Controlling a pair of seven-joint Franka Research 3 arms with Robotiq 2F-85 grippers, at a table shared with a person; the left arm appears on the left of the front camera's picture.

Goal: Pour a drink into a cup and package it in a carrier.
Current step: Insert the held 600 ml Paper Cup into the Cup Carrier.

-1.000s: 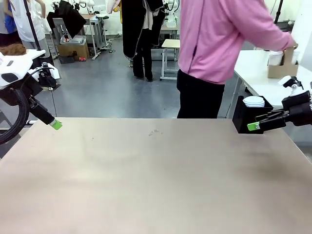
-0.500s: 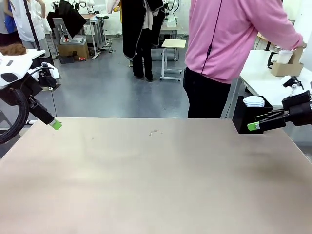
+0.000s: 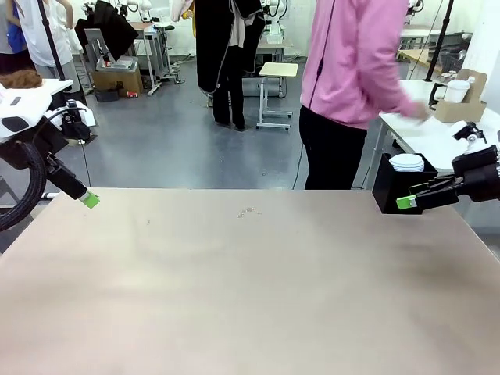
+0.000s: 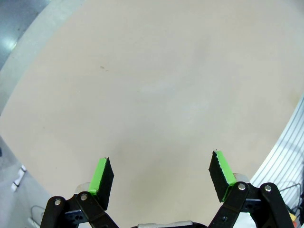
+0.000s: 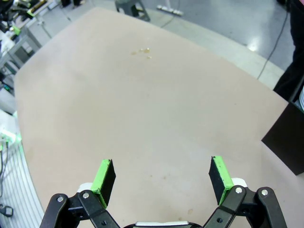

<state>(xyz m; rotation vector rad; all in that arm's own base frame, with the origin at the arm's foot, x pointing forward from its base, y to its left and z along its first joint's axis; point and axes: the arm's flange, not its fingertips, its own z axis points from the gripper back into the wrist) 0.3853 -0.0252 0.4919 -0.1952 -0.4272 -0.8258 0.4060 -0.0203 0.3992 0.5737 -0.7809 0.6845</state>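
The brown cardboard carrier (image 3: pixel 459 109) stands on a white side table (image 3: pixel 437 141) beyond the far right corner, with a white cup (image 3: pixel 455 89) in it. The drink is out of view. A person in a pink top (image 3: pixel 351 62) stands at the far side, one hand stretched over that side table, left of the carrier. My left gripper (image 3: pixel 88 200) hovers at the table's far left edge, open and empty (image 4: pixel 161 159). My right gripper (image 3: pixel 405 202) hangs at the far right edge beside a black box (image 3: pixel 391 187), also open and empty (image 5: pixel 162 162).
The black box on the far right corner holds a stack of white lids or cups (image 3: pixel 406 162); its corner shows in the right wrist view (image 5: pixel 287 135). A small stain (image 3: pixel 248 211) marks the bare beige tabletop (image 3: pixel 250 289).
The person has stepped to the right, and the hand has come off the carrier and now reaches over the side table. Both arms have stayed still.
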